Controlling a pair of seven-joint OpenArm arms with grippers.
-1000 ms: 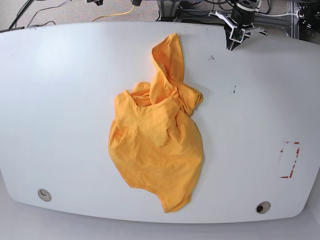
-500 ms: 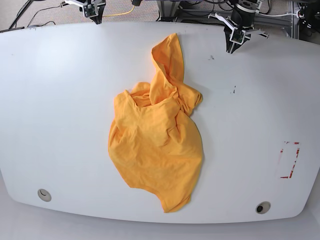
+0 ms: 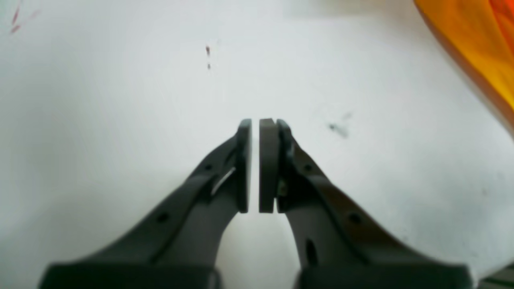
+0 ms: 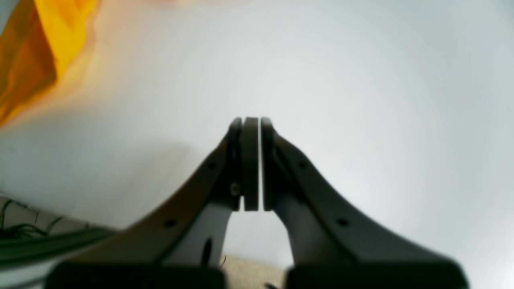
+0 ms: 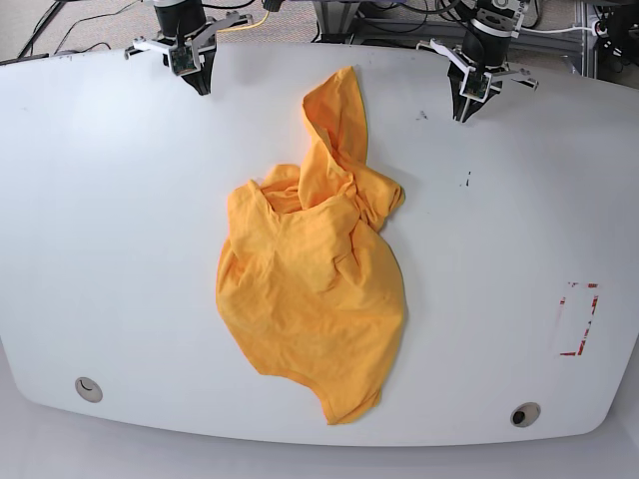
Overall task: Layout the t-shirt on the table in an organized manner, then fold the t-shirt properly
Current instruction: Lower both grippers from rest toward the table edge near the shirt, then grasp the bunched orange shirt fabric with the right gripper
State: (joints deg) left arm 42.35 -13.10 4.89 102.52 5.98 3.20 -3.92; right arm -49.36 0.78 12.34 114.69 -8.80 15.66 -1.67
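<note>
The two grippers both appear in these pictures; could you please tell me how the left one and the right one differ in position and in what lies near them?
The left gripper hangs over the table at the base view's right, the right gripper at its left. In the wrist views, dark specks mark the table ahead of the left gripper, while only bare white lies ahead of the right gripper. Both are shut, hold nothing, and are clear of the t-shirt.

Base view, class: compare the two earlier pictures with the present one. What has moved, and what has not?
The right pincer has come into view at the far edge and reached out over the table; a second ago it was out of sight. The left pincer has edged slightly further in. Both are shut on nothing. The t-shirt lies crumpled exactly as before.
</note>
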